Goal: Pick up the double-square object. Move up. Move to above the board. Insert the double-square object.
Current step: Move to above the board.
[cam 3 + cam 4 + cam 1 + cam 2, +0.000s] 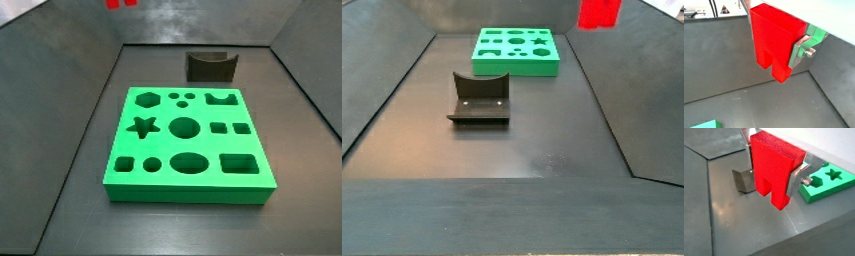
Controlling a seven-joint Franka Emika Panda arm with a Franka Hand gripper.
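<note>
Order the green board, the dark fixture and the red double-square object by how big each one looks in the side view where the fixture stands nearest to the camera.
1. The board.
2. The fixture: nearly as large, but nearer the camera, so this order is unsure.
3. The double-square object: smallest, cut by the frame edge, held high in the gripper, whose jaws are shut on it.

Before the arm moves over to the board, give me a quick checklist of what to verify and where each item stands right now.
1. Grip: the gripper is shut on the double-square object, silver plates on both sides in both wrist views: ok.
2. Orientation: the two legs point down, slot open at the bottom: ok.
3. Height: the piece hangs well above the floor, at the top edge of a side view: ok.
4. Position: not yet above the board; it sits off to one side: not ok.
5. Target holes free of other pieces: ok.
6. Path clear of the fixture, which stands low on the floor: ok.
</note>
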